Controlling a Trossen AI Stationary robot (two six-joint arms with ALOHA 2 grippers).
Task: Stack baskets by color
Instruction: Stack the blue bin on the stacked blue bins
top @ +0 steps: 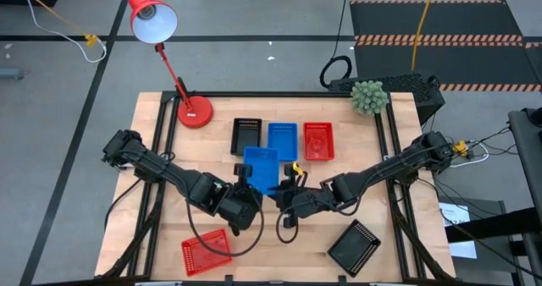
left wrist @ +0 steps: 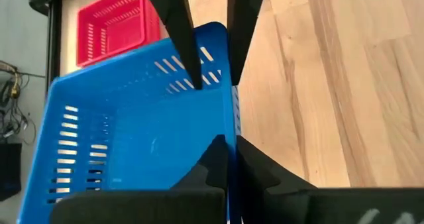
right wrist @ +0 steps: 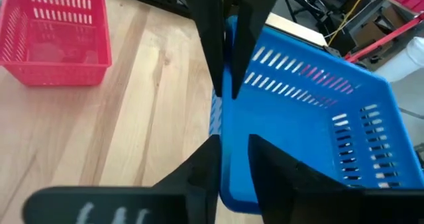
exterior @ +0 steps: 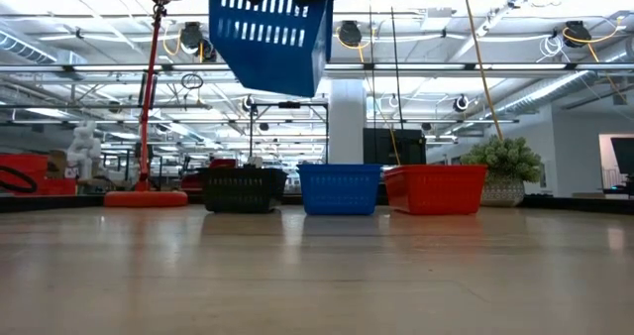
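Observation:
A blue basket [top: 261, 167] hangs tilted high above the table's middle, its underside showing in the low view [exterior: 267, 33]. My left gripper [left wrist: 232, 154] comes from the near left and is shut on one of its walls. My right gripper [right wrist: 233, 144] comes from the near right. It stands open astride the same wall, one finger inside the basket and one outside, and a gap shows beside the inner finger [left wrist: 189, 58]. A black basket [top: 246, 135], a blue basket [top: 282, 140] and a red basket [top: 319, 140] rest on their bottoms in a row at the far side. My left gripper pinches the blue basket's side wall at its rim [left wrist: 231, 134], one finger inside the basket and one outside. The fingers slant down from the table's near left. The basket is lifted clear of the table and tilted, its open side turned toward the grippers.
A red basket [top: 206, 252] lies at the near left and a black basket [top: 356, 247] at the near right. A red desk lamp [top: 193, 110] stands at the far left, a potted plant [top: 368, 97] at the far right. Bare wood lies between the row and the near baskets.

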